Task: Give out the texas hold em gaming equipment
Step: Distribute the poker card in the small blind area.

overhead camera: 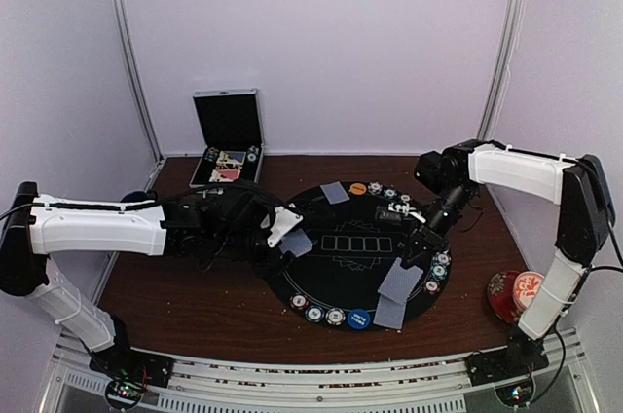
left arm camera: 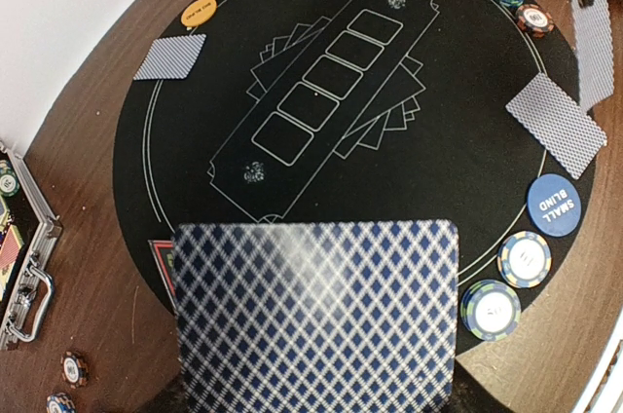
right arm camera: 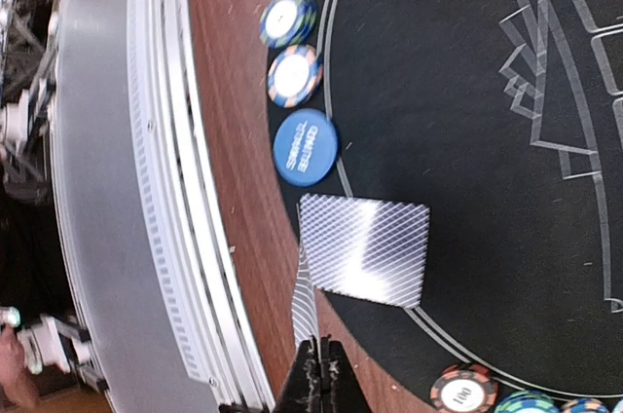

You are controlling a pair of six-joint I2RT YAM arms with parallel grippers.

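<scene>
Evidently mid-deal: left pincer holds a playing card over the left edge of the mat; right pincer, closed, pinches a second card at its near-right edge. Next, probably: lower, release flat.

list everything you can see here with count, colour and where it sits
mat: one, black, middle of the table
cards: five, blue-checked backs, one at the mat's far edge, one flat near right, one flat at the right edge, one in each pincer
chips: many, teal, white, dark, mostly grouped round the mat's rim
blue disc: one, near rim
orange disc: one, far rim
case: one, silver and black, open, far left
cup and saucer: one, red, near right
left pincer: one, shut on a card, mat's left edge
right pincer: one, shut on a card, mat's right side
</scene>
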